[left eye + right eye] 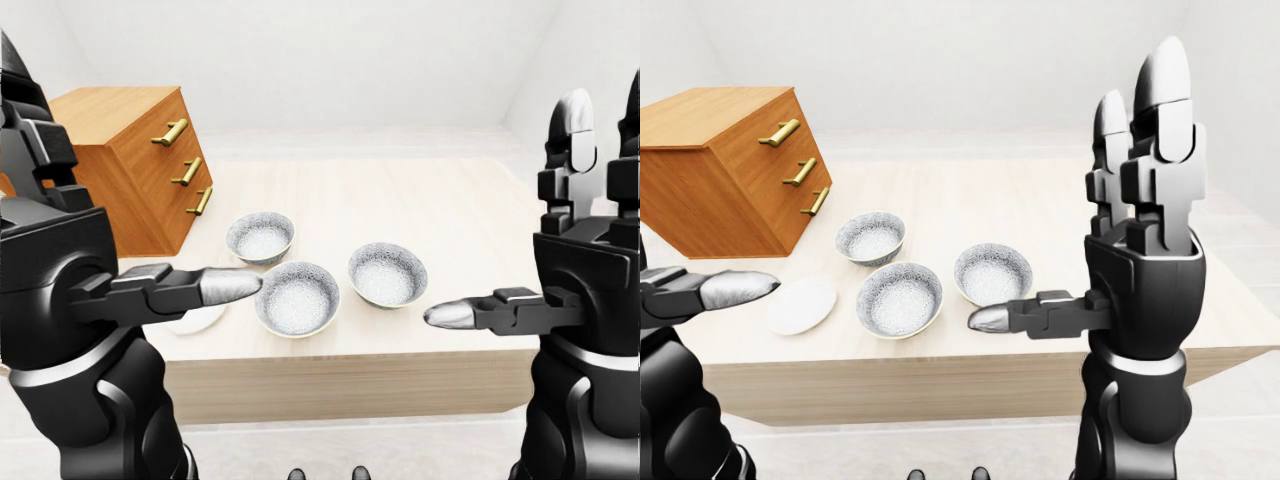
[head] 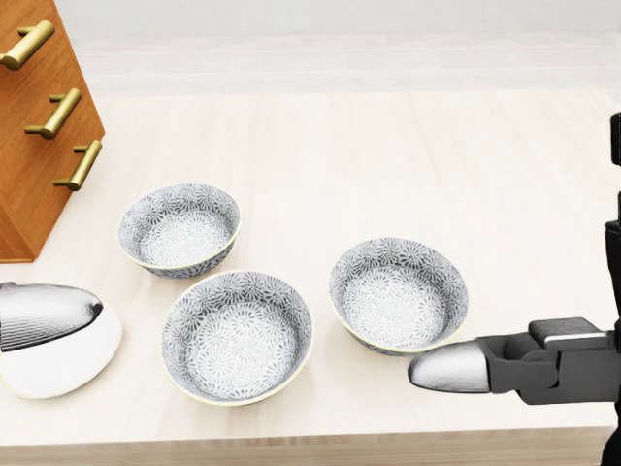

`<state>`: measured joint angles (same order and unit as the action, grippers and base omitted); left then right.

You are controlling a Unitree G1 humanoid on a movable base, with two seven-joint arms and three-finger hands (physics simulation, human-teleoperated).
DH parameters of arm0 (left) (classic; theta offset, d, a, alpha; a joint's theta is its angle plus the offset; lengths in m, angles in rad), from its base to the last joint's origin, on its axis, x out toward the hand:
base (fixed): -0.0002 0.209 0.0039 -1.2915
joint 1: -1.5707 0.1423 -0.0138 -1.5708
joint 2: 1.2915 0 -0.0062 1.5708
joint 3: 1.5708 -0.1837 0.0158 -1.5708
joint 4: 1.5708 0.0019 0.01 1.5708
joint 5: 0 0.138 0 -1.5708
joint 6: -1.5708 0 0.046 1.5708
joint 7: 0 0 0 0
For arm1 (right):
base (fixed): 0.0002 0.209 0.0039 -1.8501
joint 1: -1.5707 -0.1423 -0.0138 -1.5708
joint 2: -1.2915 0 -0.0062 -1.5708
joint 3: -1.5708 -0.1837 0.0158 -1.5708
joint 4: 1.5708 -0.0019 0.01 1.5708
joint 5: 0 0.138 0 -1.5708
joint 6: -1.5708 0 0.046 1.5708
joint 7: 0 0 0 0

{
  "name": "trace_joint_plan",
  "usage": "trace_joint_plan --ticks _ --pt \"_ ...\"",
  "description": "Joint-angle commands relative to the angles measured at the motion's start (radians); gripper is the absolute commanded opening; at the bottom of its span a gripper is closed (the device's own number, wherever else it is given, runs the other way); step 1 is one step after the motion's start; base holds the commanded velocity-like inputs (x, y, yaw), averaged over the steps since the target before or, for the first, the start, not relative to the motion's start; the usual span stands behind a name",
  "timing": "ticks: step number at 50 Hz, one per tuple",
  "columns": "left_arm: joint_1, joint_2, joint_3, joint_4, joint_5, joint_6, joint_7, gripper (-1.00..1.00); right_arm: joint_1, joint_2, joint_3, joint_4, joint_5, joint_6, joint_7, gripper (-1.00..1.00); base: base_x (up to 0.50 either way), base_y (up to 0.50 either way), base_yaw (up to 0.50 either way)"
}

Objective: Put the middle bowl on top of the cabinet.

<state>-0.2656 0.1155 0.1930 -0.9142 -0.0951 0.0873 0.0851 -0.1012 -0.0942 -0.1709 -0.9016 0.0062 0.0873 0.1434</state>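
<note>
Pale wood table [image 2: 408,146], white room. Both hands hang open and empty: left hand [image 1: 60,270], right hand [image 1: 1140,270]. Between them the middle bowl [image 2: 238,335] sits nearest the edge; probably ceramic, stiff, slippery, breakable, so pinch its rim. Cabinet [image 1: 125,160] stands far left.

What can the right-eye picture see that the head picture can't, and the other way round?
Only the right-eye view shows the cabinet's flat top and the right hand's raised fingers. Only the head view shows the flower pattern inside the middle bowl up close. Both show three bowls, the white plate, the cabinet's gold handles and the wooden table.
</note>
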Motion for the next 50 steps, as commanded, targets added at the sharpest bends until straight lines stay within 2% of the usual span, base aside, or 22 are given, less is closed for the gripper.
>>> trace_joint_plan --ticks 1,3,6,14,19,22,32,35,48,50 --pt "-0.028 0.013 0.004 -0.067 -0.008 0.000 0.019 1.00 -0.078 -0.016 -0.069 -0.130 0.038 0.000 0.008 1.00 0.00 0.00 0.00" --pt "-0.020 0.014 -0.008 -0.064 -0.007 0.000 0.014 1.00 -0.120 -0.037 -0.092 -0.142 0.052 0.000 0.007 1.00 0.00 0.00 0.00" --pt "-0.037 0.013 0.011 -0.068 -0.012 0.000 0.014 1.00 -0.150 -0.058 -0.111 -0.145 0.077 0.000 -0.005 1.00 0.00 0.00 0.00" --pt "-0.004 0.005 -0.002 -0.042 -0.008 0.000 0.010 1.00 -0.173 -0.091 -0.149 -0.146 0.141 0.000 -0.045 1.00 0.00 0.00 0.00" --pt "0.011 -0.001 -0.011 -0.037 -0.003 0.000 0.011 1.00 -0.162 -0.105 -0.140 -0.146 0.163 0.000 -0.069 1.00 0.00 0.00 0.00" --pt "0.035 -0.020 -0.014 -0.034 -0.014 0.000 0.005 1.00 -0.142 -0.099 -0.135 -0.144 0.162 0.000 -0.071 1.00 0.00 0.00 0.00" --pt "0.042 -0.013 -0.010 -0.038 -0.017 0.000 0.002 1.00 -0.138 -0.095 -0.125 -0.143 0.161 0.000 -0.076 1.00 0.00 0.00 0.00" --pt "0.047 -0.041 0.013 -0.021 -0.044 0.000 -0.003 1.00 -0.139 -0.093 -0.128 -0.142 0.163 0.000 -0.075 1.00 0.00 0.00 0.00" --pt "0.046 -0.022 0.004 -0.031 -0.060 0.000 0.019 1.00 -0.129 -0.100 -0.121 -0.146 0.177 0.000 -0.071 1.00 0.01 0.07 0.00" --pt "0.044 -0.021 -0.007 -0.037 -0.055 0.000 0.026 1.00 -0.130 -0.077 -0.135 -0.146 0.205 0.000 -0.068 1.00 0.11 0.50 0.00"
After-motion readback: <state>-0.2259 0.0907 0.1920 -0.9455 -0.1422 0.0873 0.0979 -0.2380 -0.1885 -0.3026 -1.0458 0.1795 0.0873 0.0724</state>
